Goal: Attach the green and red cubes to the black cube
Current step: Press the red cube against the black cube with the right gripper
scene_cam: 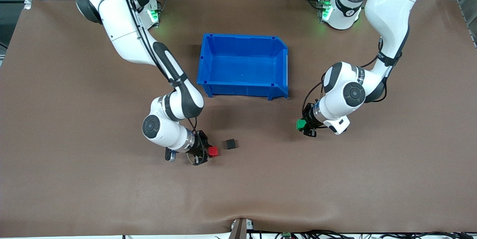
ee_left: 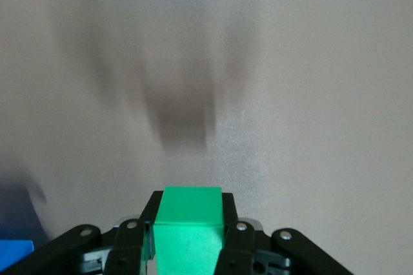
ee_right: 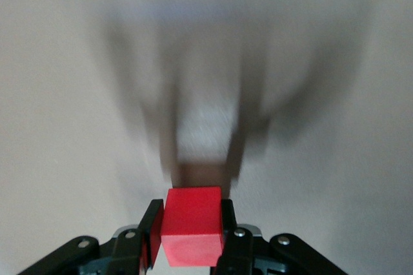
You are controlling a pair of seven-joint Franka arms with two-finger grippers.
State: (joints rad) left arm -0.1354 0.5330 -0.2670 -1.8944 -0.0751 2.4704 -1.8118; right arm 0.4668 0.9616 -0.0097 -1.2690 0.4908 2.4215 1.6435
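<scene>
1. Brown matte covering spreads over the whole table (scene_cam: 74,194), and a small plain matte black cube (scene_cam: 230,143) sits on it, nearer to the front camera than the blue plastic open-topped bin (scene_cam: 244,82).
2. The right gripper (scene_cam: 208,152) hangs low over the table just beside the black cube, toward the right arm's end of the table, its two black fingers clamped on a small red cube (scene_cam: 213,151).
3. In the right wrist view the red cube (ee_right: 192,225) sits squarely between the finger pads (ee_right: 152,230) of the right gripper (ee_right: 189,239), with its shadow on the bare table surface under it.
4. A narrow gap of table shows between the red cube and the black cube; they do not touch.
5. The left gripper (scene_cam: 303,125) is over open table toward the left arm's end, well apart from the black cube, gripping a small green cube (scene_cam: 300,124).
6. The left wrist view shows the green cube (ee_left: 188,230) pinched between the fingers (ee_left: 229,236) of the left gripper (ee_left: 189,243), and a corner of the blue bin (ee_left: 14,255) at the edge.
7. The blue bin stands between the two arms, farther from the front camera than all three cubes.
</scene>
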